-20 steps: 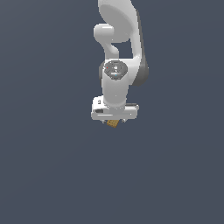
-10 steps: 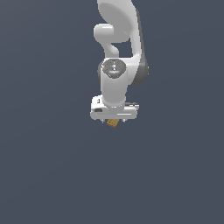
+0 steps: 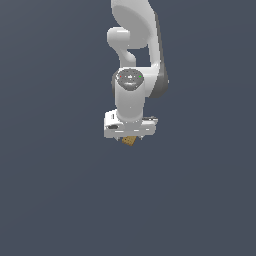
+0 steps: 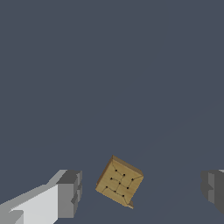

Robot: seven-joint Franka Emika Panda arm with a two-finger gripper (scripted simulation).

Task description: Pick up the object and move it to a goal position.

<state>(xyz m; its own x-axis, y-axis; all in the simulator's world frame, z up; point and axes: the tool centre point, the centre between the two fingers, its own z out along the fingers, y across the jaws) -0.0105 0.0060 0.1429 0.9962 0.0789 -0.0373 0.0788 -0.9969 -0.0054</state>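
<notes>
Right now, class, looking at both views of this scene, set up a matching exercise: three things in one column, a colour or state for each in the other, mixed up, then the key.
Column 1
1. block
2. gripper
3. arm

Column 2
A. white, reaching down from above
B. tan-brown with dark specks, tilted
C. open, fingers apart on either side of the block, not touching it

Pairs: 1-B, 2-C, 3-A

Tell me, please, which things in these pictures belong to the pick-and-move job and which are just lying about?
Belonging to the job:
- the tan block with dark specks, lying between the fingers, touching neither
- the claw, open, its grey fingertips set wide on either side of the block

Just lying about:
- nothing else shows; only the plain dark surface
</notes>
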